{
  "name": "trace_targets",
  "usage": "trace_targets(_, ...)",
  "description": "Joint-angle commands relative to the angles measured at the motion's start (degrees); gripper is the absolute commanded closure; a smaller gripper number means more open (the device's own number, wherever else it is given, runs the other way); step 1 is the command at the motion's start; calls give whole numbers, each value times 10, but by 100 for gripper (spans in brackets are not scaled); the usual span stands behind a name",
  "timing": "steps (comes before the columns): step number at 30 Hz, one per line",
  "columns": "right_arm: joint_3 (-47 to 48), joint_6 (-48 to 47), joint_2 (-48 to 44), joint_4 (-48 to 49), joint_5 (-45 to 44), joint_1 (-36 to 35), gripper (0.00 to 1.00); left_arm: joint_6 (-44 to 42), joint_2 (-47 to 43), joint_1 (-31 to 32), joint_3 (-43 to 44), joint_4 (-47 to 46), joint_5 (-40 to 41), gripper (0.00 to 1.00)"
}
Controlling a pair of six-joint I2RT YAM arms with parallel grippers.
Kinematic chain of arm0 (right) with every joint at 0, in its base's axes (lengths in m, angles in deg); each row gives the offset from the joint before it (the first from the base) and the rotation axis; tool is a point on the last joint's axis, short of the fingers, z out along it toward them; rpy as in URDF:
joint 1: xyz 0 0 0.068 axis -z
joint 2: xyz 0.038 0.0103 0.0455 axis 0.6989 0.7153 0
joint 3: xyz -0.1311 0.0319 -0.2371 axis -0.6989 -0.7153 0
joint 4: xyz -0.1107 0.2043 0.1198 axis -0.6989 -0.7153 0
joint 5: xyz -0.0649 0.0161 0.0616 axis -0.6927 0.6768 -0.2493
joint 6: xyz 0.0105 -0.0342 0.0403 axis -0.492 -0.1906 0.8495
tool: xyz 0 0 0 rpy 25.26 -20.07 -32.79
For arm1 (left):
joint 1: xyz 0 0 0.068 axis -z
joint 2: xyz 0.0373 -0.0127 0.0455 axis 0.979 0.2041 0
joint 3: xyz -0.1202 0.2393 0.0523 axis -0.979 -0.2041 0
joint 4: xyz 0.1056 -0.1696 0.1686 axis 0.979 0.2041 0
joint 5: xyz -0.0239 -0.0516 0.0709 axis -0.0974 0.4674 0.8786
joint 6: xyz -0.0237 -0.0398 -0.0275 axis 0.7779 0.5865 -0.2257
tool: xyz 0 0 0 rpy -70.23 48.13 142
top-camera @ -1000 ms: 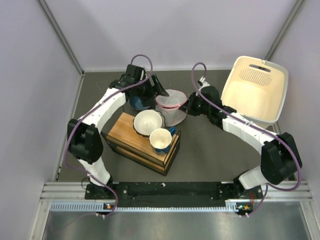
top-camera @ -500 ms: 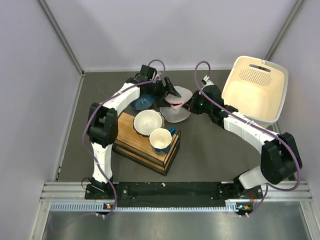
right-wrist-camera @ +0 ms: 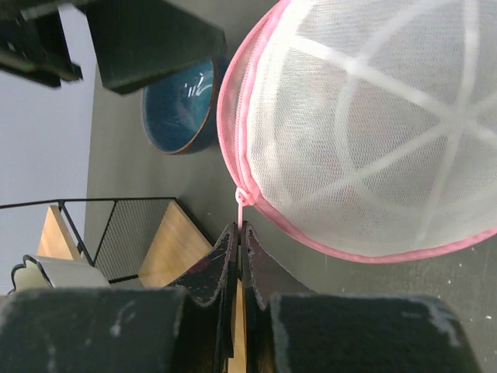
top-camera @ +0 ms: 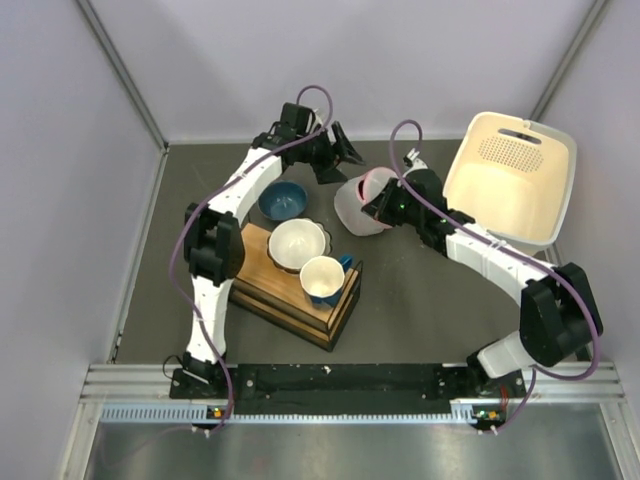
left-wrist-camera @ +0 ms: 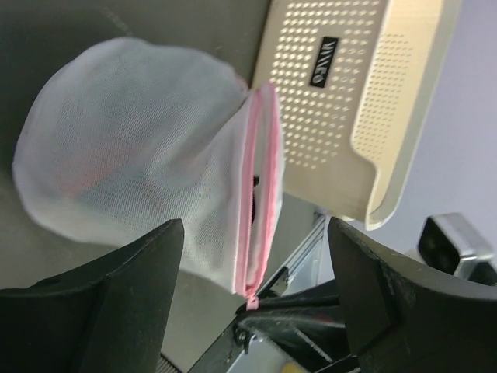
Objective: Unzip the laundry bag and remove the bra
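The laundry bag (top-camera: 362,203) is a white mesh dome with pink zipper trim, standing on edge on the dark table between the arms. It fills the right wrist view (right-wrist-camera: 373,124) and shows in the left wrist view (left-wrist-camera: 132,171). My right gripper (right-wrist-camera: 240,229) is shut on the bag's pink zipper pull (right-wrist-camera: 242,203), at the bag's near side (top-camera: 378,205). My left gripper (top-camera: 338,158) is open and empty, just behind and left of the bag, apart from it. A faint reddish patch inside the mesh (left-wrist-camera: 78,183) may be the bra; it is otherwise hidden.
A cream perforated basket (top-camera: 510,175) leans at the back right. A blue bowl (top-camera: 282,199) sits left of the bag. A wooden stand (top-camera: 285,285) holds a white bowl (top-camera: 296,245) and a cup (top-camera: 321,279). Walls close in at the back.
The left gripper stayed open and drew back from the bag. The bag tipped from lying flat onto its edge, shifting right with the right gripper holding the pull.
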State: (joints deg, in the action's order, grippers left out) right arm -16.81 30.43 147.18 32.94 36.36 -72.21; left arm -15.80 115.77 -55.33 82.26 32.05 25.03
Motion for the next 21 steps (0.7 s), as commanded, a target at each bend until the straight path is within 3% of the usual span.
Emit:
trace_targets(1, 30, 20, 21, 55, 14, 3, 100, -35, -81, -7, -58, 17, 27, 20)
trace_targets(5, 31, 38, 37, 75, 22, 2, 100, -52, -103, 0, -94, 27, 27, 17)
trace_targets(15, 43, 48, 56, 83, 39, 2, 100, -47, -64, 10, -86, 37, -2, 18)
trace_targets(18, 43, 47, 56, 81, 40, 2, 100, -39, -58, 14, -95, 35, 15, 21)
trace_targets(21, 38, 45, 54, 75, 41, 2, 100, -33, -59, 15, -112, 23, 25, 34)
